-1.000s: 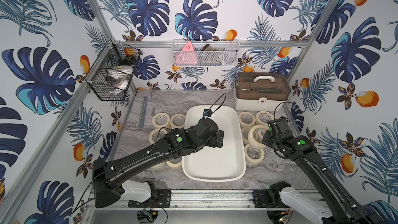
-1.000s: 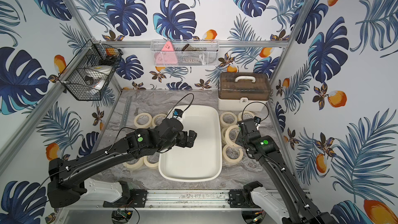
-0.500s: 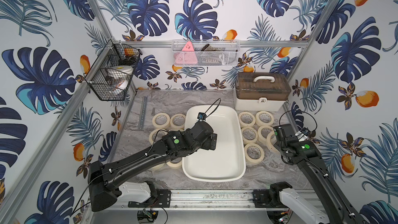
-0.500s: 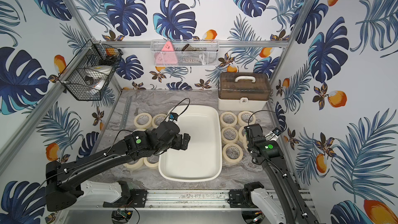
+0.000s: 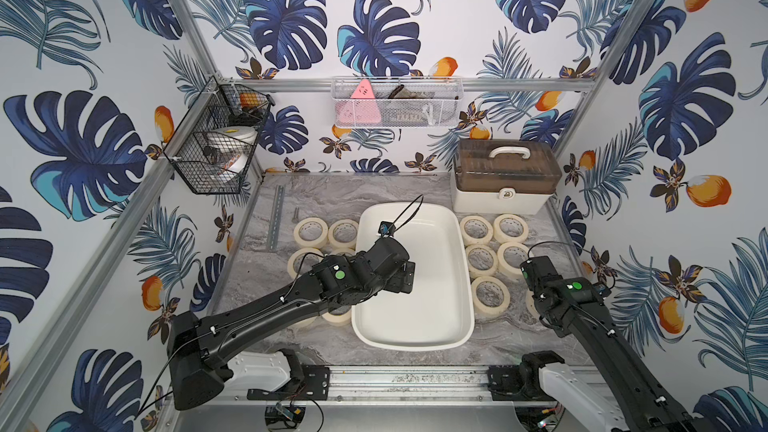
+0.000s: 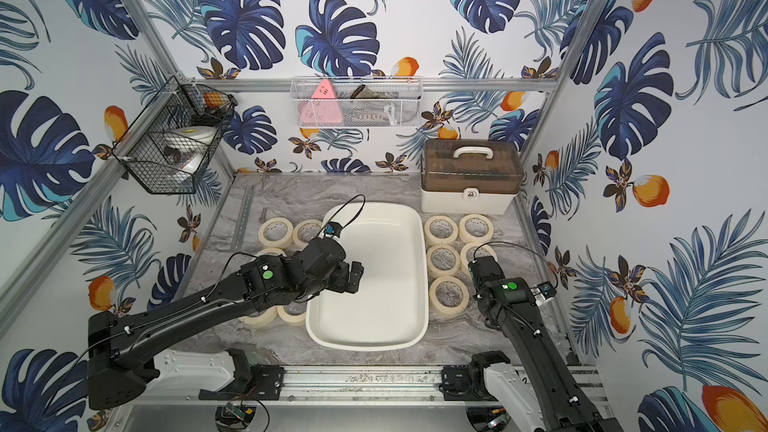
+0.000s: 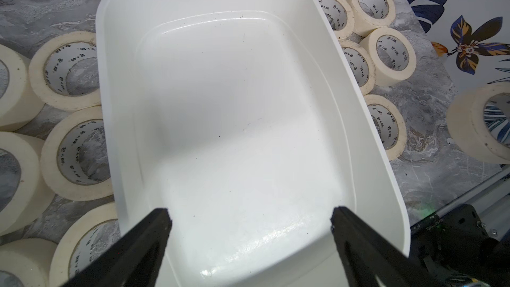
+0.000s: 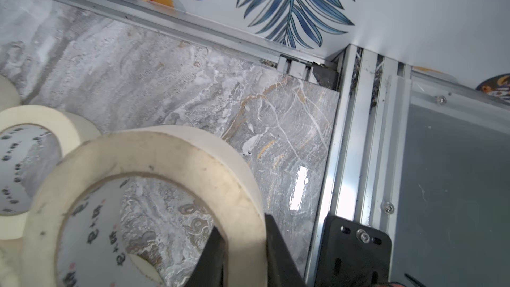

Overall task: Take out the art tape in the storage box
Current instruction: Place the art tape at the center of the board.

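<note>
The storage box [image 5: 432, 297] [image 6: 386, 301] is a white tub in the middle of the table, and its floor [image 7: 234, 106] is bare. Art tape rolls lie flat on the table on both sides of it, several on the left [image 5: 311, 231] and several on the right [image 5: 481, 260]. My left gripper [image 5: 405, 280] [image 7: 249, 216] hangs open over the box's left front part, holding nothing. Near the table's right front corner, my right gripper [image 8: 244, 233] is shut on the wall of one cream art tape roll [image 8: 154, 155] [image 7: 469, 122], held just above the table.
A brown-lidded white case [image 5: 505, 174] stands at the back right. A black wire basket [image 5: 220, 139] hangs on the left wall and a white mesh basket [image 5: 397, 101] on the back wall. A metal strip [image 5: 276, 218] lies at the back left. An aluminium rail [image 8: 347, 161] edges the table near the held roll.
My right arm has carried its roll away from the box toward the right front corner. The left gripper has drawn back a little to the left over the box, still open.
</note>
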You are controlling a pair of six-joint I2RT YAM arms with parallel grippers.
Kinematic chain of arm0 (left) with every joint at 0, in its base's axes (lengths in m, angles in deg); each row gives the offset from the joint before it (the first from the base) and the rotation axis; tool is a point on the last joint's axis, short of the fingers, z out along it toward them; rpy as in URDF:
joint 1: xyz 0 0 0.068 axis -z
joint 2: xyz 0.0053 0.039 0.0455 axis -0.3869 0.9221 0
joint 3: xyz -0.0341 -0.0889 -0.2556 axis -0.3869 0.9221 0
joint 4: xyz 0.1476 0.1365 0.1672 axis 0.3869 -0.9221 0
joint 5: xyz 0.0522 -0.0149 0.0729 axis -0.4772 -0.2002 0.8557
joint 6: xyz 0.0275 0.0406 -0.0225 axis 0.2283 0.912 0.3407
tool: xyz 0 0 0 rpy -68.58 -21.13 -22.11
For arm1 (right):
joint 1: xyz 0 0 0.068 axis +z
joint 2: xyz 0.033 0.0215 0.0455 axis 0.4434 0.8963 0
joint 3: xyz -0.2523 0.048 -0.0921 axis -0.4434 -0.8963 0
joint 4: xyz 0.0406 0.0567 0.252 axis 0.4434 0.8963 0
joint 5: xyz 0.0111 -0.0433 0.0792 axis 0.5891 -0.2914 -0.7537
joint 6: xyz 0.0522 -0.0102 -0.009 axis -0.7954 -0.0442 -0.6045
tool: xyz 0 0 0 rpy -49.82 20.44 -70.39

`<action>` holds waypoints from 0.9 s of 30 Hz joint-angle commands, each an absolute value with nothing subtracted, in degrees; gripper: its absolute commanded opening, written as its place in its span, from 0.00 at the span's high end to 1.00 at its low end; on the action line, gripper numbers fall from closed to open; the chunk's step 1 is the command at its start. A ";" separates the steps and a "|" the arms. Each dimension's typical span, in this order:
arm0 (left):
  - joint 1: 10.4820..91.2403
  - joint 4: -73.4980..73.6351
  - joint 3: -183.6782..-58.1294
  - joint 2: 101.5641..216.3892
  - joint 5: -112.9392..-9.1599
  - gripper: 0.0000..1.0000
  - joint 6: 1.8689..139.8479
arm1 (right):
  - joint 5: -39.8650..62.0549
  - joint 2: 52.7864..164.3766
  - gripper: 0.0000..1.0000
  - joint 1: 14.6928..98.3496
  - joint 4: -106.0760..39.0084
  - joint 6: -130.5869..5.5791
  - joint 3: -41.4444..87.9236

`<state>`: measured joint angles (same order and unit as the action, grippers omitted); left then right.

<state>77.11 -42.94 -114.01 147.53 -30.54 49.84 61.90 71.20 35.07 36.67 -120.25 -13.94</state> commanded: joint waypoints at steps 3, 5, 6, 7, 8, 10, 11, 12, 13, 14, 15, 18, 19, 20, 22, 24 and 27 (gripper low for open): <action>76.93 -42.27 -113.15 146.42 -30.89 0.01 48.64 | 60.17 72.99 1.00 34.61 32.44 -123.47 -17.34; 76.90 -42.35 -112.90 146.29 -30.79 0.01 48.53 | 60.04 73.53 1.00 34.58 32.11 -123.60 -17.04; 76.90 -42.35 -112.92 146.30 -30.81 0.01 48.44 | 60.15 73.61 1.00 34.58 31.61 -123.56 -17.31; 76.92 -42.35 -112.80 146.23 -30.92 0.01 48.39 | 60.13 73.69 1.00 34.49 31.00 -123.44 -17.52; 76.90 -42.30 -112.72 146.15 -31.06 0.01 48.29 | 59.81 73.90 1.00 34.41 30.62 -123.26 -17.50; 76.91 -42.25 -112.50 146.07 -31.15 0.01 48.09 | 58.73 74.79 1.00 34.32 29.86 -123.45 -17.74; 76.92 -42.19 -112.43 146.10 -31.09 0.01 48.08 | 58.27 75.31 1.00 34.22 29.20 -123.44 -18.06; 76.90 -42.26 -112.39 146.04 -31.15 0.01 47.97 | 57.87 75.82 1.00 34.23 28.58 -123.57 -18.35; 76.91 -42.22 -112.29 145.95 -31.05 0.01 47.89 | 57.48 76.51 1.00 34.23 27.84 -123.60 -18.85; 76.90 -42.19 -112.23 145.79 -31.04 0.01 47.87 | 57.37 77.19 1.00 34.17 27.05 -123.53 -19.25; 76.90 -42.26 -112.12 145.68 -30.98 0.01 47.90 | 57.28 77.84 1.00 34.12 26.20 -123.32 -19.58; 76.90 -42.43 -111.79 145.25 -30.89 0.01 47.82 | 57.04 79.50 1.00 34.10 24.14 -122.80 -20.32; 76.90 -42.52 -111.63 145.08 -30.76 0.01 47.75 | 56.92 79.99 1.00 34.14 23.33 -122.32 -20.30; 76.90 -42.52 -111.51 144.98 -30.71 0.01 47.71 | 56.71 80.44 1.00 34.14 22.56 -121.99 -20.51; 76.90 -42.48 -111.22 144.79 -30.56 0.01 47.61 | 56.15 81.56 1.00 34.15 20.46 -120.85 -20.70; 76.96 -42.59 -111.03 144.63 -30.62 0.01 47.56 | 55.71 83.11 1.00 34.12 19.75 -120.80 -20.43; 76.91 -42.78 -110.99 144.56 -30.46 0.01 47.46 | 55.61 85.17 1.00 34.04 18.58 -120.60 -20.16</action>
